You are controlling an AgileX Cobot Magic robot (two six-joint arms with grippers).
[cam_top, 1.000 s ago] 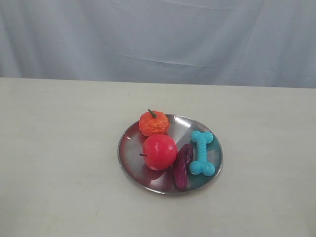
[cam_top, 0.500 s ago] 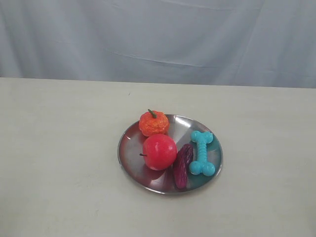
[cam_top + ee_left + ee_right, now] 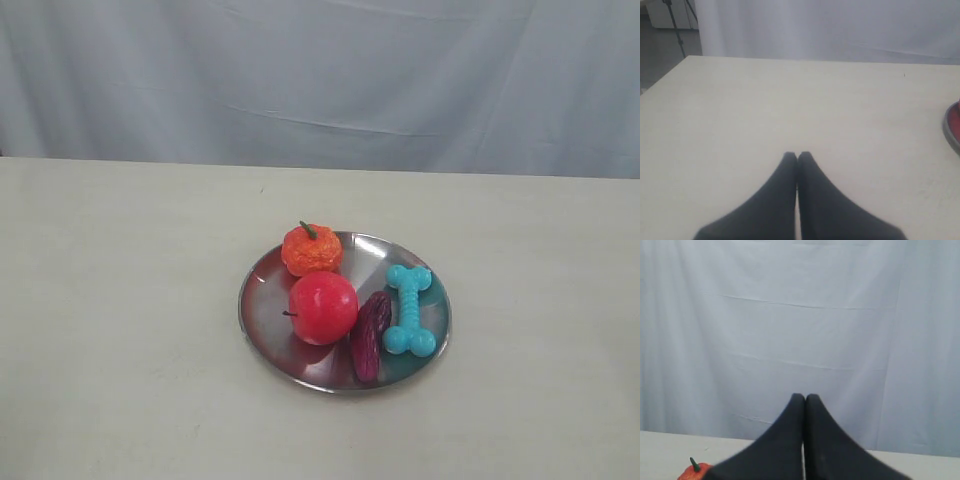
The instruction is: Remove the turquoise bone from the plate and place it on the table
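Note:
The turquoise bone [image 3: 409,309] lies on the right side of the round steel plate [image 3: 270,283], which rests on the beige table [image 3: 120,300]. A dark purple oblong item [image 3: 369,334] lies just left of the bone. Neither gripper shows in the exterior view. My left gripper [image 3: 797,155] is shut and empty above bare tabletop, with the plate's rim [image 3: 951,134] at the edge of its view. My right gripper [image 3: 805,396] is shut and empty, facing the white curtain; the bone is hidden in both wrist views.
A red apple [image 3: 322,307] sits mid-plate and an orange pumpkin-like toy [image 3: 311,249] at its far rim; the orange toy [image 3: 693,471] peeks into the right wrist view. A pale curtain [image 3: 320,80] hangs behind the table. A stand and floor [image 3: 670,30] lie beyond the table's edge.

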